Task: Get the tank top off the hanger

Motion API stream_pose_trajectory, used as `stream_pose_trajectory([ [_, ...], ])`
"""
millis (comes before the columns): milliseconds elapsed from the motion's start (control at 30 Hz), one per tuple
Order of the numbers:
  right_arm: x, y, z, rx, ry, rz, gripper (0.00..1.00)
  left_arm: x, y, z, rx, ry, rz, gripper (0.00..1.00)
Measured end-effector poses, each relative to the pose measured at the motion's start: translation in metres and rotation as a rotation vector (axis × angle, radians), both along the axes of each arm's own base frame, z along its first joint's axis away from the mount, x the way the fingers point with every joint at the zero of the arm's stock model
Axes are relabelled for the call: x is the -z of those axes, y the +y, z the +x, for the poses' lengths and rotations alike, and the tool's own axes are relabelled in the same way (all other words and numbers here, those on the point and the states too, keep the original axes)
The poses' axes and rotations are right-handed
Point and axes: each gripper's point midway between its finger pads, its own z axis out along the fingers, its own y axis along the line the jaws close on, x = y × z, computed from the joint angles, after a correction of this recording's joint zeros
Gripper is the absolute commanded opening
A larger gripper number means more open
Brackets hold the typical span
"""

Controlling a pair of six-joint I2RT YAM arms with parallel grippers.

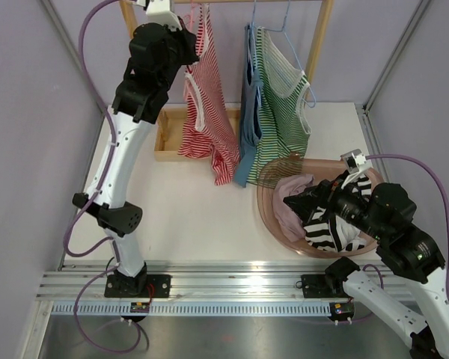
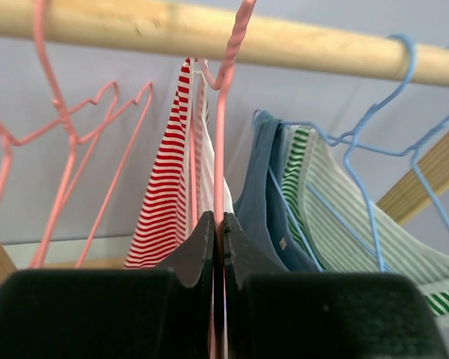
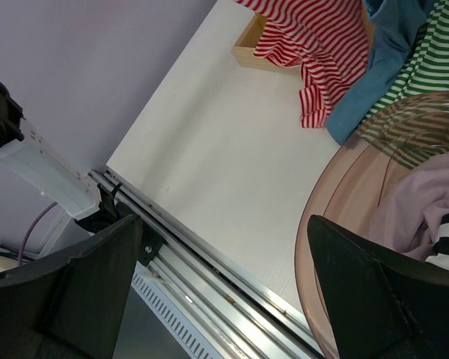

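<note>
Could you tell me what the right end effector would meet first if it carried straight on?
Probably the bare white tabletop, beside the clear pink plastic basin; depth is uncertain.

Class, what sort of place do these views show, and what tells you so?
Probably a robotics lab cell staged as a laundry corner: plain partition walls, a metal mounting rail, and a wooden clothes rail hung with striped tank tops near a basin of clothes.
</note>
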Motion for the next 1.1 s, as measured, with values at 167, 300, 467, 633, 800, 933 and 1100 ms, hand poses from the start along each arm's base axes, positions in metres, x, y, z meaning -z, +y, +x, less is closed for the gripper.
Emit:
stream_pose_trajectory([
  [167,-0.001,0.001,0.005,0.008,-0.002,-0.008,0.99,-0.04,0.016,-0.041,0.026,-0.06,-0.025,0.0],
  [300,-0.005,0.003,0.009,0.014,-0.001,-0.012,1.0,-0.056,0.027,-0.081,0.069,-0.067,-0.028,0.0],
  [467,-0.013,0.009,0.019,0.014,-0.014,-0.002,1.0,-0.061,0.035,-0.133,0.158,-0.057,-0.029,0.0],
  [633,-0.026,0.025,0.033,-0.014,-0.037,0.042,0.99,-0.038,0.049,-0.196,0.241,-0.012,-0.02,0.0],
  [800,-0.041,0.06,0.051,-0.118,-0.036,0.121,0.99,-0.003,0.071,-0.26,0.288,0.001,-0.022,0.0],
  [933,-0.047,0.094,0.07,-0.218,-0.003,0.186,0.99,0.018,0.083,-0.3,0.325,-0.006,-0.035,0.0],
  [1100,-0.037,0.149,0.095,-0.292,0.045,0.179,1.0,0.059,0.074,-0.321,0.418,0.032,-0.064,0.0],
])
